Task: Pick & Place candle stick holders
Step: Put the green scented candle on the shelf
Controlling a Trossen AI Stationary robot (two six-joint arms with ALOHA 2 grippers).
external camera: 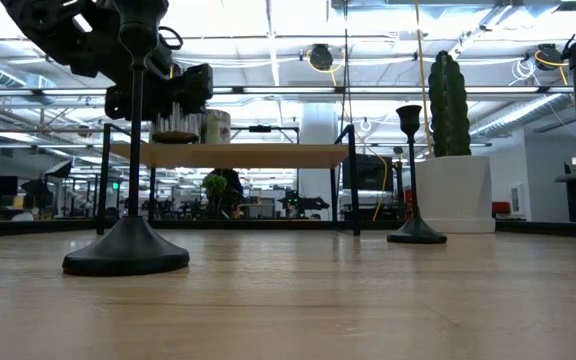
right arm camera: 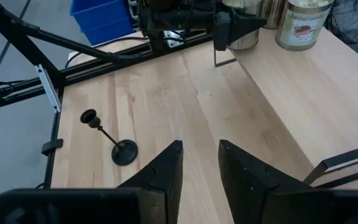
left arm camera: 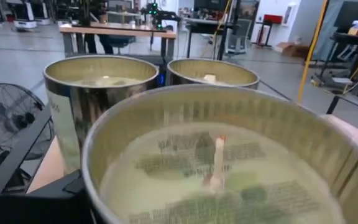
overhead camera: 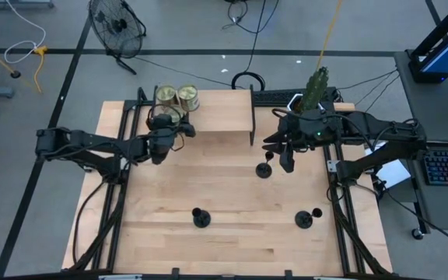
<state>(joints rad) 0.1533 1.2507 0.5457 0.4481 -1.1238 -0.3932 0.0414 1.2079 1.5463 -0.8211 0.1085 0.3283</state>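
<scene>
Right gripper (overhead camera: 286,163) hangs released over the worktop (overhead camera: 224,194), fingers (right arm camera: 166,168) parted, close above one candle stick holder (overhead camera: 264,169). Two more candle stick holders stand upright near the front edge, one (overhead camera: 201,218) left of centre, one (overhead camera: 304,218) further right. My left gripper (overhead camera: 160,144) sits at a gold tin (left arm camera: 216,155) by the shelf (overhead camera: 216,117); I cannot tell its grip.
</scene>
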